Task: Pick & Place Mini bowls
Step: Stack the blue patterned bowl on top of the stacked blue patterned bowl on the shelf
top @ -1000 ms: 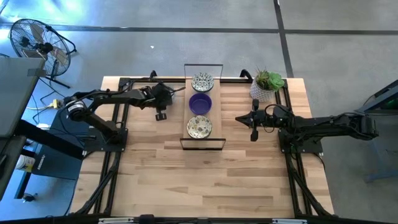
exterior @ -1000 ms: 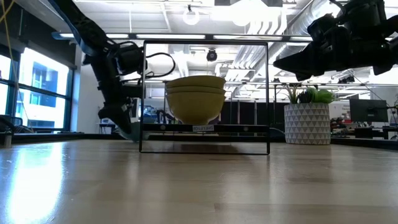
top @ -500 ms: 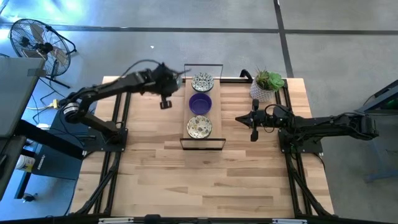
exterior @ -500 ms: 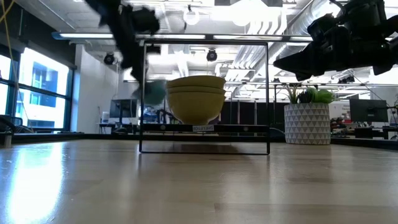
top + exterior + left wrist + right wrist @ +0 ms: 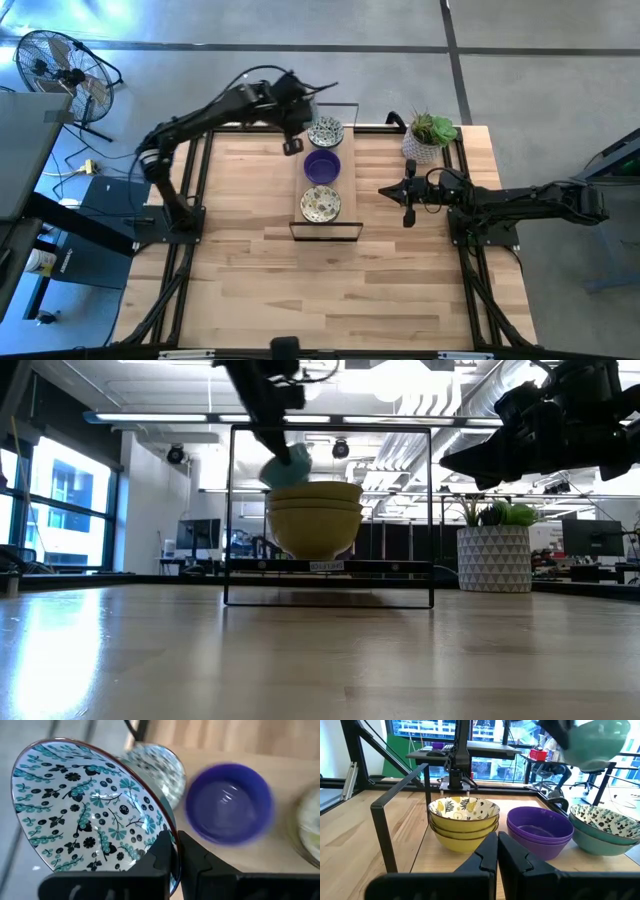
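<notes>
**Left gripper lifts a patterned mini bowl above the rack**

Seen from above, the left gripper (image 5: 292, 146) is raised over the far-left corner of a thin black wire rack (image 5: 326, 232) on the pale wood-plank bench (image 5: 250, 270), but this view hides what it carries. The left wrist view shows it: the fingers are pinched on the rim of a held bowl (image 5: 90, 815), round, glossy, cream inside with teal and black flowers and a dark red edge, tilted on its side. The low view shows the same bowl's teal outside up beside the rack's top bar.

Just beyond the left gripper, inside the rack, three stacks stand in a row. Nearest it is a speckled stack (image 5: 325, 131) with teal outsides; next a purple stack (image 5: 322, 166), smooth and plain; farthest a yellow stack (image 5: 320, 204), cream inside with a leaf print. Only the right wrist view, level with them, shows that each is several bowls nested together. The low view shows only the yellow stack, which blocks the others.

The right gripper (image 5: 407, 216) waits beside the rack's right side, fingers pressed together and holding nothing. Behind it stands a white faceted pot (image 5: 421, 147) with a green plant.
</notes>
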Controlling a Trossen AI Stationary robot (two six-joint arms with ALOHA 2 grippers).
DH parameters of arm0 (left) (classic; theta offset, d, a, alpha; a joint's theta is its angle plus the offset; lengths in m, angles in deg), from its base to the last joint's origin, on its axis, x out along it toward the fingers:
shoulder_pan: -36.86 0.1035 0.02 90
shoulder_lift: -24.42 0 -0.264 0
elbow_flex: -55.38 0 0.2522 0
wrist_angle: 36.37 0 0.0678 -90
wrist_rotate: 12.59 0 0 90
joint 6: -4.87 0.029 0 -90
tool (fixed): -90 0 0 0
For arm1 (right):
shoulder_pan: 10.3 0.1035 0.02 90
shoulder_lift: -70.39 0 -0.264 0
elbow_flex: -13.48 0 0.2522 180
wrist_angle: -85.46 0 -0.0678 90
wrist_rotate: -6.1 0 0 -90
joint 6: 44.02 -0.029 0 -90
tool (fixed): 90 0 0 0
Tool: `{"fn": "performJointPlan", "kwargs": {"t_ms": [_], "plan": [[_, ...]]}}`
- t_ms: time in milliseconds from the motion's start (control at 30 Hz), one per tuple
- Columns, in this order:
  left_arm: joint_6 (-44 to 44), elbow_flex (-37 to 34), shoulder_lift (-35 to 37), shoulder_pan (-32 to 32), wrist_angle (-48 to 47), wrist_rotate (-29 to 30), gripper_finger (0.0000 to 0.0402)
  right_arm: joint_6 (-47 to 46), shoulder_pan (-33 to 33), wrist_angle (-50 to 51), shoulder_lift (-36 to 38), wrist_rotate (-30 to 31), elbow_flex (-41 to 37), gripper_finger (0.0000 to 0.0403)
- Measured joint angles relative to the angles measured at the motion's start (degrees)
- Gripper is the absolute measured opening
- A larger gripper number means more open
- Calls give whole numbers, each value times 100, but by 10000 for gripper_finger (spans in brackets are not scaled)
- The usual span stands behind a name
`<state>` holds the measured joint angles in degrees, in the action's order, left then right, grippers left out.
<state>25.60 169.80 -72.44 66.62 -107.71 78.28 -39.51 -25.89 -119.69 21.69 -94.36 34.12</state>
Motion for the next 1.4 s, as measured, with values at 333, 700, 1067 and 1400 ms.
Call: {"fn": "performJointPlan", "kwargs": {"t_ms": [333,700,1067,1400], "plan": [[178,923,-1203,-234,-256,461,6,1,-1,4,0,-3,0,0],[304,1015,-1749,-327,190,616,6,0,-2,4,0,-24,0,0],[302,1013,-1955,-318,371,632,6,0,0,7,0,-24,0,0],[300,1013,-1957,-318,360,532,6,2,-2,7,0,-24,0,0]]}}
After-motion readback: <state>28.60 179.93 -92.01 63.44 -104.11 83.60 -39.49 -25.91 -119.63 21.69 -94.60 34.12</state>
